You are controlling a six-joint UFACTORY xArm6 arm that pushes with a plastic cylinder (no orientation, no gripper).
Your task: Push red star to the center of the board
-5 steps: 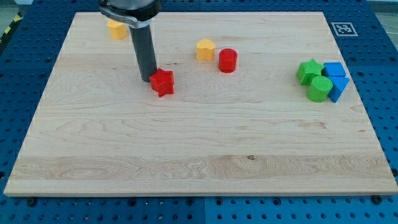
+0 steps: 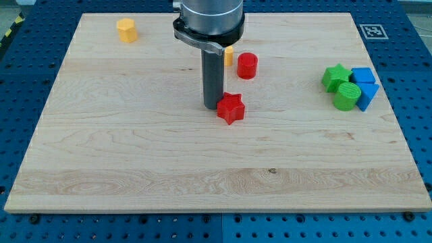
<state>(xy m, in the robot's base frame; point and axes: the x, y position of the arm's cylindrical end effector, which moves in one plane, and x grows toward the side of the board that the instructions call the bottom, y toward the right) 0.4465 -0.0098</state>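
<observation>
The red star (image 2: pixel 231 108) lies near the middle of the wooden board (image 2: pixel 135 155), a little above centre. My tip (image 2: pixel 213 105) touches the board right against the star's upper left side. The dark rod rises from there to the arm's head at the view's top.
A red cylinder (image 2: pixel 247 65) stands above and right of the star. A yellow block (image 2: pixel 229 55) is partly hidden behind the rod. Another yellow block (image 2: pixel 126 30) sits at the top left. A green star (image 2: pixel 335 77), green cylinder (image 2: pixel 347 96) and two blue blocks (image 2: pixel 364 75) cluster at the right.
My tip and the red star have moved to the right and a little down, toward the board's middle. The other blocks have not moved.
</observation>
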